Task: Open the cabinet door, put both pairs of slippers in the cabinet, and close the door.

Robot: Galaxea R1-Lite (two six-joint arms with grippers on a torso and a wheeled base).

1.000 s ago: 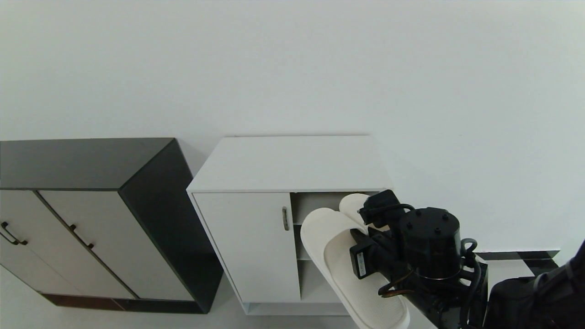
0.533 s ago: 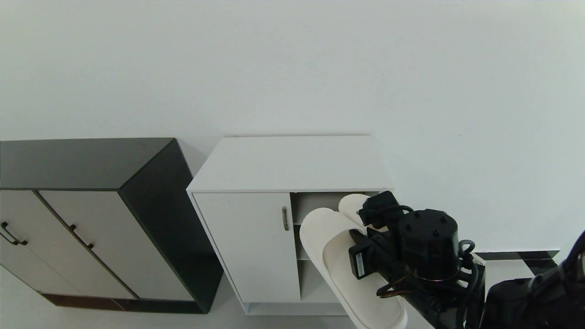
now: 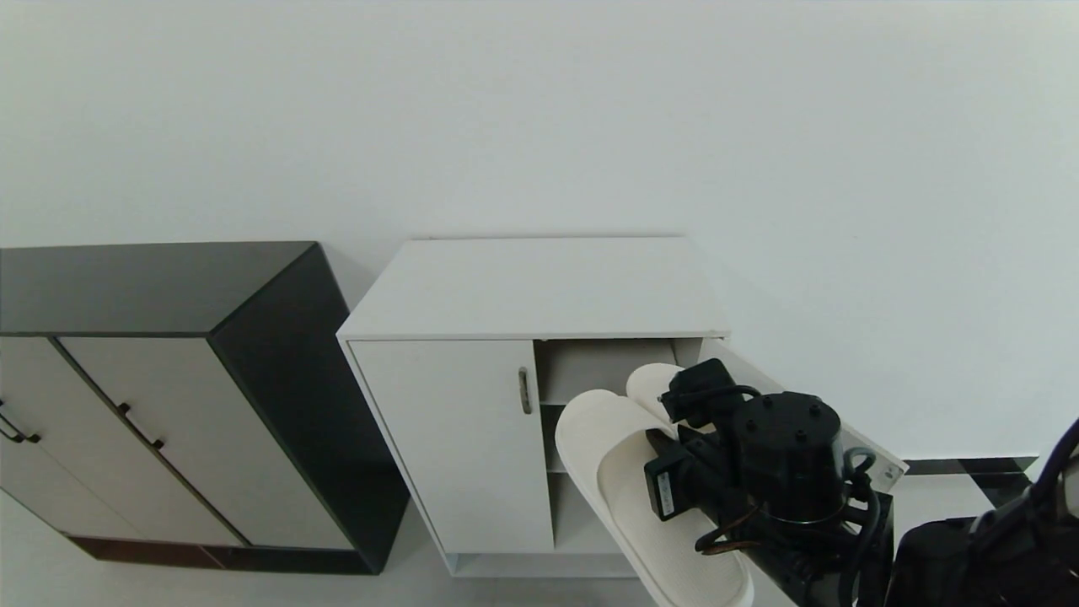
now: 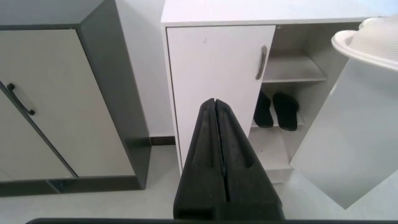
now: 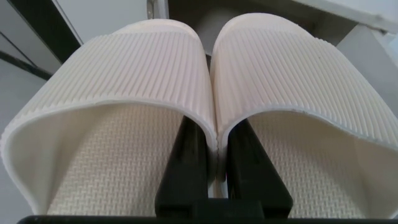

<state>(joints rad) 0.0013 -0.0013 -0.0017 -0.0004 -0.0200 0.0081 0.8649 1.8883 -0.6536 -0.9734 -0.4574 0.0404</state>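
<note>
A pair of white slippers [image 3: 624, 472] hangs in front of the white cabinet's [image 3: 531, 287] open right half, toes toward the top shelf. My right gripper [image 5: 216, 155] is shut on them, pinching the two inner walls together; its body [image 3: 674, 447] sits above the soles. The right door [image 3: 809, 413] is swung out to the right. The left door [image 3: 455, 438], with a grey handle [image 3: 524, 390], is closed. A pair of black slippers [image 4: 277, 111] lies on a middle shelf inside. My left gripper [image 4: 216, 109] is shut and holds nothing, low in front of the closed door [image 4: 217, 81].
A dark cabinet [image 3: 169, 287] with beige doors stands close to the left of the white one; it is also in the left wrist view [image 4: 56, 93]. A plain wall runs behind both. The open door [image 4: 348, 130] juts into the space on the right.
The whole head picture has shifted, so the camera moved; the cabinet now sits a bit higher and the open door's edge shows. The white slippers stay in my right gripper.
</note>
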